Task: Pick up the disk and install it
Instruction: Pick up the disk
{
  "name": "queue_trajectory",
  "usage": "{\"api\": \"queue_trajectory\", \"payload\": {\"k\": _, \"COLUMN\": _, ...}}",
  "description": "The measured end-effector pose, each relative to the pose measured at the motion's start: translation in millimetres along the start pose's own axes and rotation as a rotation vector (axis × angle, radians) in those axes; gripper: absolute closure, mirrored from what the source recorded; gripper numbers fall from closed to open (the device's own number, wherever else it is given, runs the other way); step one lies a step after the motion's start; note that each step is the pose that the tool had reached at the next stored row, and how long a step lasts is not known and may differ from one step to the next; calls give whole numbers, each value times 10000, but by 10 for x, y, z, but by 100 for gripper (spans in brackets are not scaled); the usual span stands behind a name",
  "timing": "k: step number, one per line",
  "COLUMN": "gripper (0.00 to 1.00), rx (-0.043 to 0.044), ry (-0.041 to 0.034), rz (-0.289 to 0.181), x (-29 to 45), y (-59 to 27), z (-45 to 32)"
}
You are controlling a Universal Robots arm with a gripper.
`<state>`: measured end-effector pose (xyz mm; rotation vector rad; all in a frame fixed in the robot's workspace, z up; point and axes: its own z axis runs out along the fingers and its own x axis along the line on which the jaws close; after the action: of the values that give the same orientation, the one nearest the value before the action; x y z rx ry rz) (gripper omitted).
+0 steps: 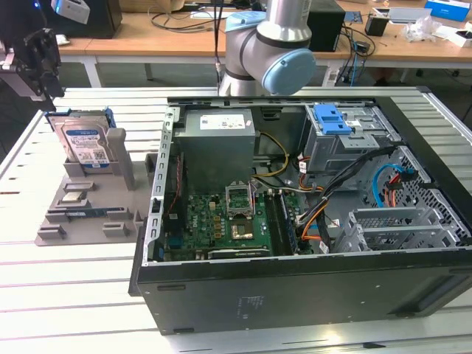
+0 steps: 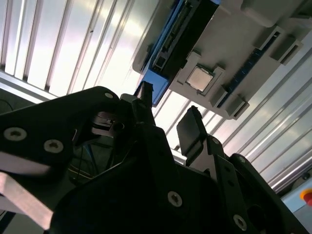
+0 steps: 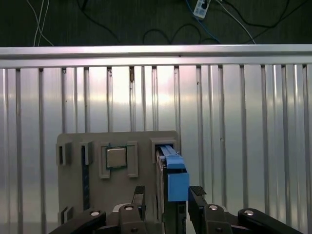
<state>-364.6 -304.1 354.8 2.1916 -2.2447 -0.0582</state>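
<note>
The disk (image 1: 85, 144) stands on edge in a slot of the grey holder (image 1: 88, 221) at the exterior view's left, its white-and-blue label facing the camera and blue rails along its sides. My black gripper (image 1: 46, 87) hangs above it, a little toward the exterior view's left, and touches nothing. In the first wrist view the disk's blue-railed edge (image 3: 174, 181) lies in line with the gap of my gripper (image 3: 167, 197), whose jaws stand open and wider than the disk. The second wrist view shows the gripper (image 2: 166, 113) open, with the disk (image 2: 181, 29) beyond its fingers.
The open computer case (image 1: 295, 295) takes up the middle and right of the slatted metal table (image 1: 66, 295). Inside it are a grey power-supply box (image 1: 217, 140), the motherboard (image 1: 221, 221) and a drive bay with a blue latch (image 1: 332, 118). The holder also carries a processor chip (image 3: 117, 157).
</note>
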Motion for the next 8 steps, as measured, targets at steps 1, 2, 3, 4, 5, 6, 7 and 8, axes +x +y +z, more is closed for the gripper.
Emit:
{"api": "queue_trajectory", "payload": {"k": 1, "gripper": 52, "rx": 0, "ry": 0, "rz": 1, "x": 0, "y": -1, "z": 18}}
{"api": "queue_trajectory", "payload": {"k": 2, "gripper": 52, "rx": -1, "ry": 0, "rz": 0, "x": -1, "y": -5, "z": 41}}
{"api": "queue_trajectory", "payload": {"k": 3, "gripper": 52, "rx": -4, "ry": 1, "rz": 2, "x": -7, "y": -11, "z": 63}}
{"api": "queue_trajectory", "payload": {"k": 4, "gripper": 52, "rx": -8, "ry": 1, "rz": 3, "x": -15, "y": -16, "z": 79}}
{"api": "queue_trajectory", "payload": {"k": 5, "gripper": 52, "rx": -10, "ry": 1, "rz": 0, "x": -40, "y": -24, "z": 108}}
{"api": "queue_trajectory", "payload": {"k": 6, "gripper": 52, "rx": -11, "ry": 0, "rz": 2, "x": -73, "y": -28, "z": 130}}
{"api": "queue_trajectory", "payload": {"k": 7, "gripper": 52, "rx": -9, "ry": 2, "rz": 1, "x": -95, "y": -31, "z": 145}}
{"api": "queue_trajectory", "payload": {"k": 8, "gripper": 52, "rx": -6, "ry": 22, "rz": 1, "x": -113, "y": -33, "z": 172}}
